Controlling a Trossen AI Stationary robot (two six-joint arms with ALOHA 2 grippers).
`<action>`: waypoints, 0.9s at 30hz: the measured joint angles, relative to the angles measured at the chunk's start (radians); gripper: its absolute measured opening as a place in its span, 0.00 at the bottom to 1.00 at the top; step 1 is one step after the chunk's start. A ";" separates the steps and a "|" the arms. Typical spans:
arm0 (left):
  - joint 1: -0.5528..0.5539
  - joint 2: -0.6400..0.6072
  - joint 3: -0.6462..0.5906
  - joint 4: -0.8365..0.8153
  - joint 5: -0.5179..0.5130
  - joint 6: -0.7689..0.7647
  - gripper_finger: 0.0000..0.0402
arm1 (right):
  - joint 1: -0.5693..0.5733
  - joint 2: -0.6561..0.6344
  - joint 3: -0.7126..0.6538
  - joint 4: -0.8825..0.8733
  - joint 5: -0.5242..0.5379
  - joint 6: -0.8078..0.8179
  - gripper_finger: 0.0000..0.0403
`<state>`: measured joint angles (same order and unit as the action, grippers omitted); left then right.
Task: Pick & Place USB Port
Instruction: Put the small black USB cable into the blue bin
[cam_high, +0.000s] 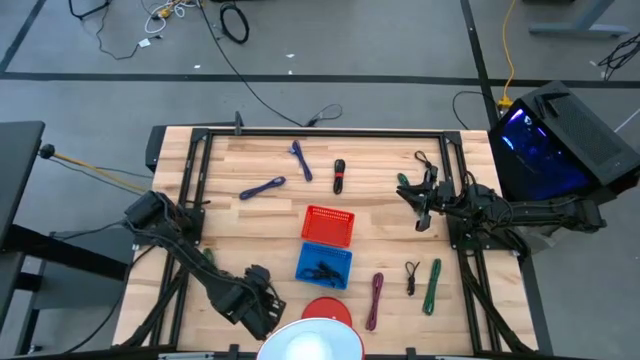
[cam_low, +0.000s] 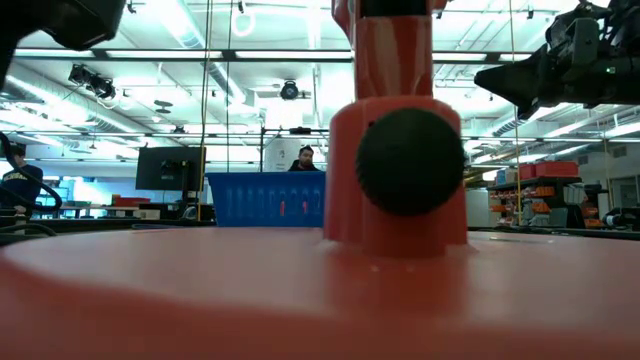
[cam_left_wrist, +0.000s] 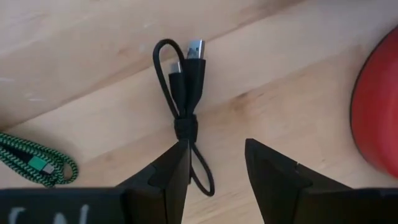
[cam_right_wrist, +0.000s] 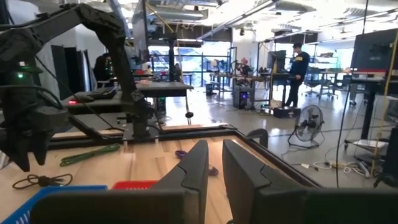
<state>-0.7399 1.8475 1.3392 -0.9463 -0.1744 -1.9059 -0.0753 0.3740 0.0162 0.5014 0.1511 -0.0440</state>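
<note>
Left hand (cam_left_wrist: 214, 171) is held low over the pale wooden worktop (cam_left_wrist: 74, 56), fingers spread and gripping nothing, straddling the near loop of a black bundled USB cable (cam_left_wrist: 183, 93) that lies flat. Beside it a green braided cable (cam_left_wrist: 37, 163) is seen. Farther off, the right hand (cam_high: 421, 212) is raised, fingers nearly closed, empty.

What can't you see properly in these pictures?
- Low view: a big red object up close hides nearly the whole table.
- High view: the left gripper covers the black cable its wrist view shows.
- High view: the dark tangle in the blue basket is too small to tell.
</note>
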 joint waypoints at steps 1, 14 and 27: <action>0.005 0.003 0.000 0.001 0.001 0.000 0.41 | 0.000 0.000 0.000 0.000 -0.009 -0.002 0.12; 0.017 0.109 0.000 0.020 0.179 -0.018 0.41 | 0.000 0.000 0.000 -0.003 -0.013 -0.018 0.12; 0.031 0.163 0.006 0.014 0.111 0.016 0.36 | 0.000 0.000 0.000 -0.008 -0.013 -0.018 0.12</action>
<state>-0.7086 2.0101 1.3447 -0.9319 -0.0634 -1.8895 -0.0750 0.3737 0.0162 0.4931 0.1379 -0.0623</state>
